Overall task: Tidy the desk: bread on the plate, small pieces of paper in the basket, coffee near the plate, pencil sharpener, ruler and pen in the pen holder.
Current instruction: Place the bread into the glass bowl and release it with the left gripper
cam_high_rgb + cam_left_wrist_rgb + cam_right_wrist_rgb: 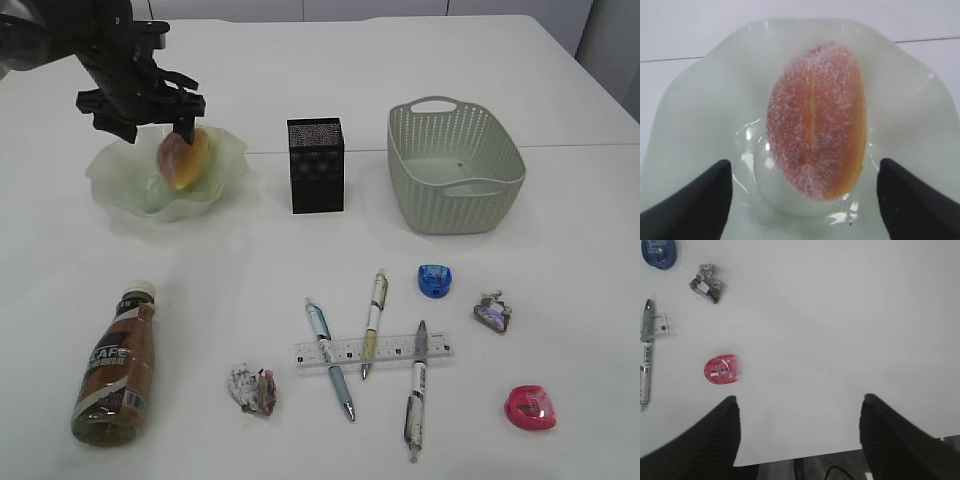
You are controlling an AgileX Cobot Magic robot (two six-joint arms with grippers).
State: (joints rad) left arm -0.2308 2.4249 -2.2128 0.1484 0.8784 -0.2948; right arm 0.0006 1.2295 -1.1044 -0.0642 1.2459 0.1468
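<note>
A: Left gripper (805,200) first. Jaws spread wide over the plate (700,125), one black finger on each side, touching nothing. The bread (817,120) lies between and just beyond them, in the plate's hollow.

B: Released, then?

A: My judgement, yes. In the wrist view the bun has clear gaps to both fingers. From the exterior view it looks tipped against the plate's sloping wall, so I can't say it sits flat.

B: Its axis?

A: The long axis and the pale split run away from the camera, across the line between the fingers. Sugar-dusted crust, golden-brown at the edge. The plate is pale green, translucent and glossy, with a ruffled rim.

B: Right side?

A: Right gripper (797,440) hangs above bare table (850,315) near its front edge, jaws apart, holding nothing. The pink pencil sharpener (722,370) lies just ahead and to its left, a small rounded clear plastic shell. Further out are a crumpled paper wad (707,282), a blue sharpener (659,252) and a grey pen (647,360).

B: So which arm is nearer to what?

A: The right arm is nearer the sharpeners and that wad. The coffee bottle (115,365) lies on its side at front left, cap pointing toward the plate, so it's the left arm's. The clear ruler (372,350) lies crosswise under three pens in the middle. The black mesh pen holder (316,165) and woven-look basket (455,170) stand behind. A second wad (252,388) sits left of the pens.
</note>
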